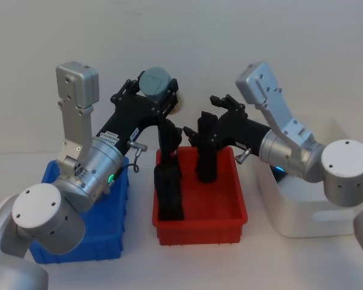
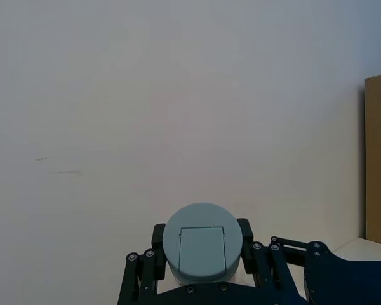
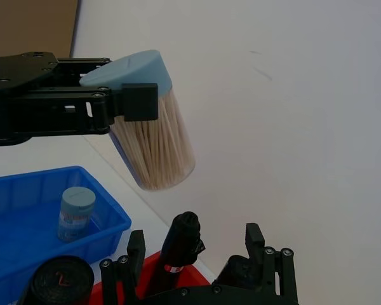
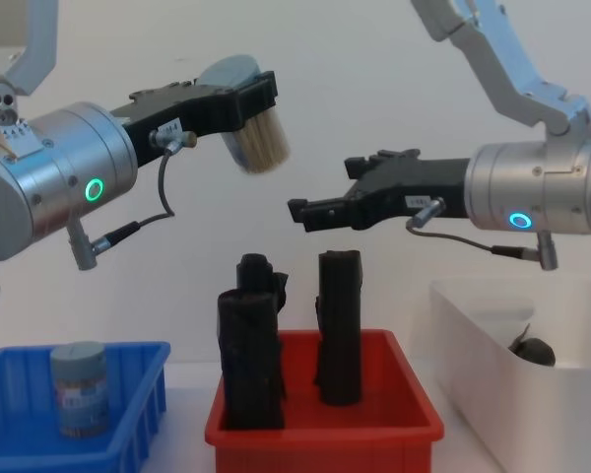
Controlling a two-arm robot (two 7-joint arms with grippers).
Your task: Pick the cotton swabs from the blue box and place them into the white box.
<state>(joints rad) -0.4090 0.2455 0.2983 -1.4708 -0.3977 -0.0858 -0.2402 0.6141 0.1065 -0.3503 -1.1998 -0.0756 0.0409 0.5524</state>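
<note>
Left gripper [image 4: 252,102]: raised high over the gap between the blue box [image 1: 117,243] and the red bin [image 1: 199,228]. Its fingers are clamped on a cotton swab jar [image 4: 259,144], gripping it at the grey-blue cap. The jar is tilted, cap toward the arm, with the clear body and its pale swab bundle hanging down and outward. It touches nothing but the fingers.

Right gripper [image 4: 309,212]: held in the air above the red bin, pointing toward the left gripper, lower than the held jar and apart from it. In the right wrist view its fingers stand apart with nothing between them.

Blue box: sits on the white surface [image 1: 260,260] on the robot's left, partly covered by the left arm in the head view. A second jar [image 4: 79,389] stands upright inside it, cap up and label facing out.

Red bin: centre, just beside the blue box. Three black things [image 4: 248,345] [image 4: 340,330] stand upright in it and rise well above its rim.

White box [image 4: 512,370]: on the robot's right, beside the red bin and under the right arm. A small dark item [image 4: 534,349] lies inside; what it is cannot be told.
</note>
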